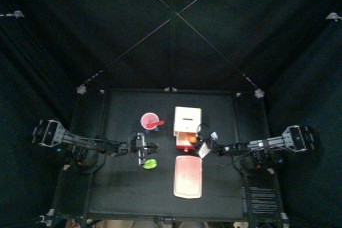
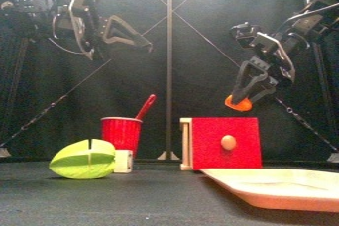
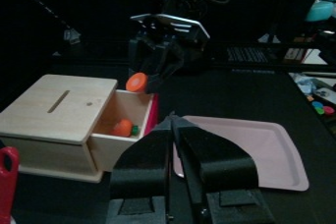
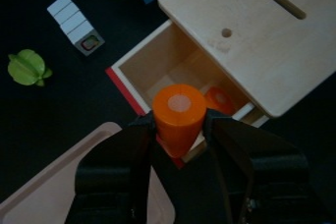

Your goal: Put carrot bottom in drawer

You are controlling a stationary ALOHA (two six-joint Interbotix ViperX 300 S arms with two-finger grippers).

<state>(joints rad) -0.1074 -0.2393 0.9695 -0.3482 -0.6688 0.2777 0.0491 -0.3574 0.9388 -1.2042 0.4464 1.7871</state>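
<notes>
My right gripper is shut on the carrot, a small orange piece. In the front view it holds the carrot in the air, above the cream-white cabinet with its red front. In the right wrist view the carrot hangs over the cabinet's open compartment, where another orange piece lies. A salmon-pink tray lies flat on the table in front of the cabinet. My left gripper is shut and empty, left of the cabinet, and its view shows the carrot and the tray.
A red cup with a red stick in it stands left of the cabinet. A bright green lump lies in front of the cup. A small white block stands near the cup. Black curtains close in the table.
</notes>
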